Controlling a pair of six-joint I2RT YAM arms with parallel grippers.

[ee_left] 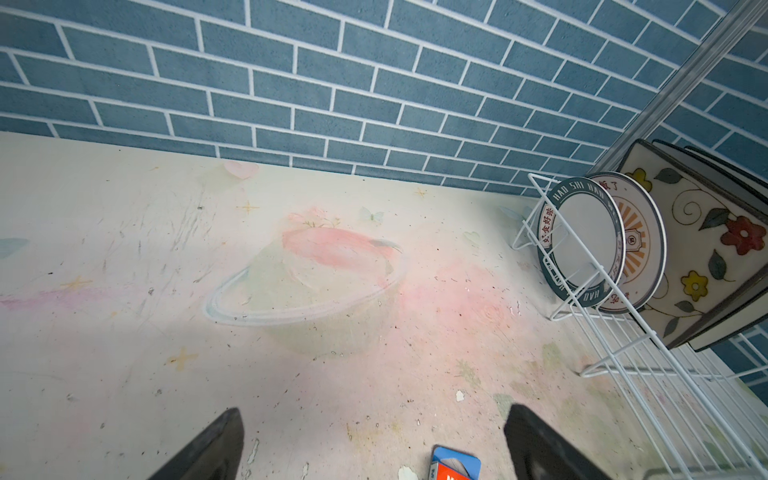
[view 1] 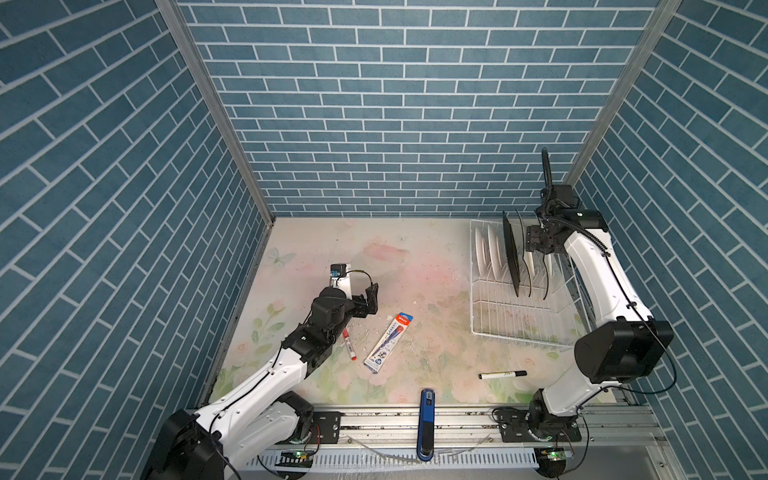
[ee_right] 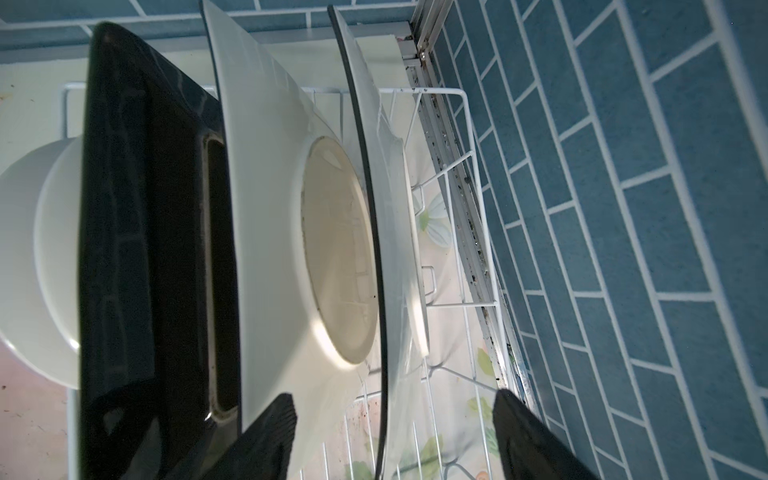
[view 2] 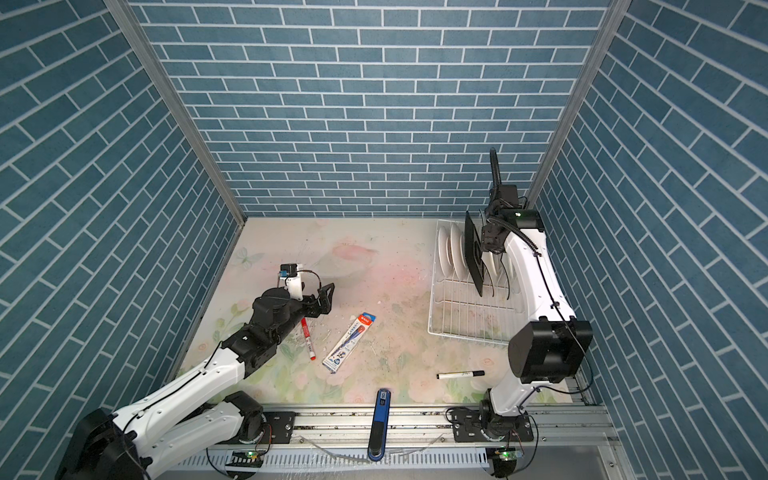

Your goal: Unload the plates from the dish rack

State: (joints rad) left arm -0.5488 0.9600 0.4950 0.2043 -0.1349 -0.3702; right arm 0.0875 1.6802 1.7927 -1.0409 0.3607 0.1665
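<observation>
Right tool [ee_right: 392,397] spread, straddling black-rimmed plate [ee_right: 399,232] in dish rack [view 1: 519,328], left tool [ee_left: 374,415] wide

The flowery table [view 1: 415,270] carries the white dish rack [view 1: 515,324] at its right, a red marker [view 1: 350,345], a pen pack [view 1: 388,344] and a black marker [view 1: 502,374].
</observation>
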